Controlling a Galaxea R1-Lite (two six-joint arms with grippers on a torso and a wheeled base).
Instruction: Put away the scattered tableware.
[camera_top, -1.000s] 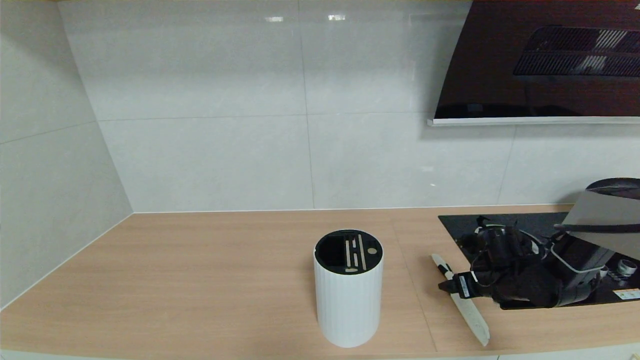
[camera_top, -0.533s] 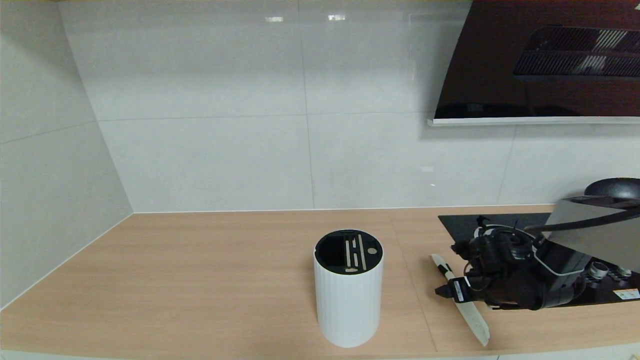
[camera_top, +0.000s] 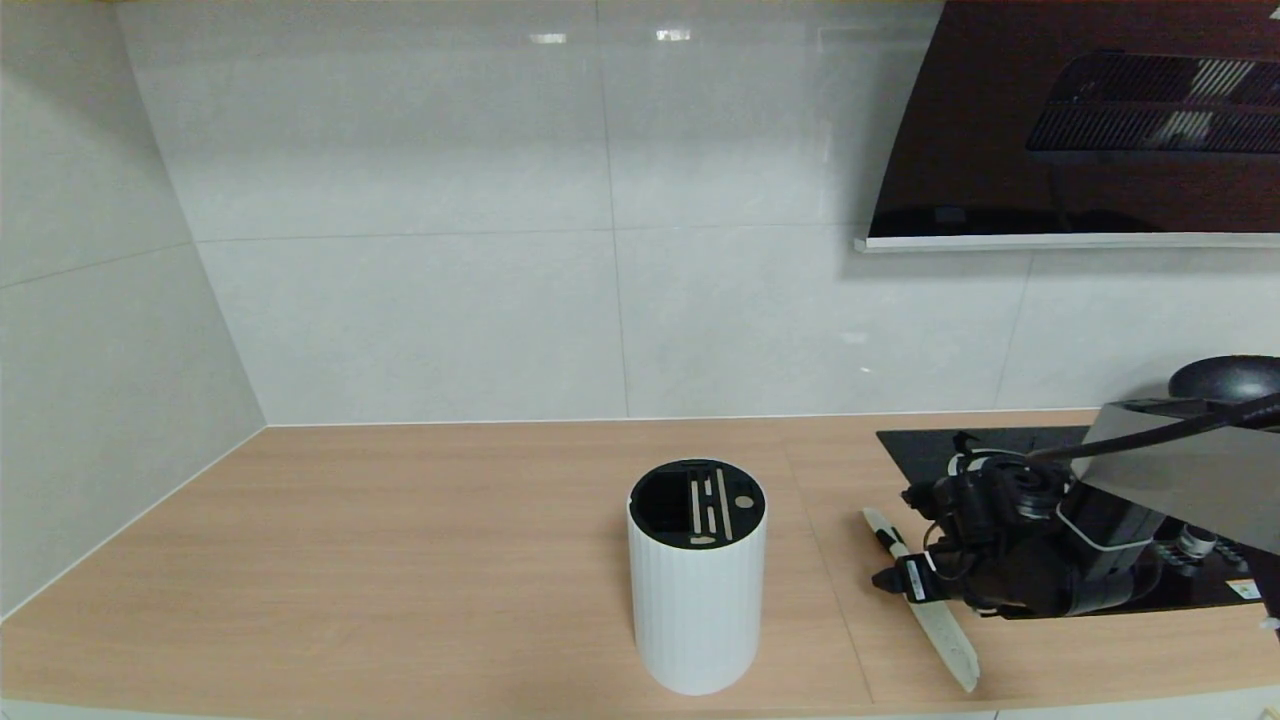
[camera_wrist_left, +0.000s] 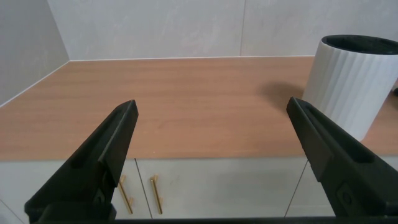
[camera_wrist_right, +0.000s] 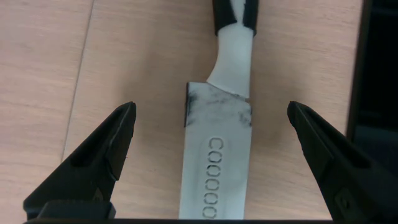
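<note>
Knife (camera_top: 945, 628) position: it lies flat on the tabletop (camera_top: 400, 560), to the right of the white ribbed holder (camera_top: 697, 590) and just beside the left edge of the black hob (camera_top: 915, 450). Its handle, marked with a black band, points to the far side. Its white blade runs toward the near edge and ends close to it.

Right pincer (camera_wrist_right: 210, 113) state: we find it low over the knife, at the place where the handle meets the blade. The jaws stand wide apart, one finger on each side of the knife, and they have hold of nothing. We cannot tell from these views whether the fingertips touch the tabletop.

Left pincer (camera_wrist_left: 211, 111) state: it is also spread wide and carries nothing. It hangs off the near edge of the tabletop, well left of the holder.

Task status: we judge the work to be at an early stage.
- Done: the right pincer is lined up over the knife for a grasp.
- Not yet done: closing on the knife, lifting it, carrying it left to the holder and lowering the blade into one of the narrow slots in the dark top.

No handle stands up out of the holder, so we take it that no piece is stowed there. The knife is the one loose piece we see.
</note>
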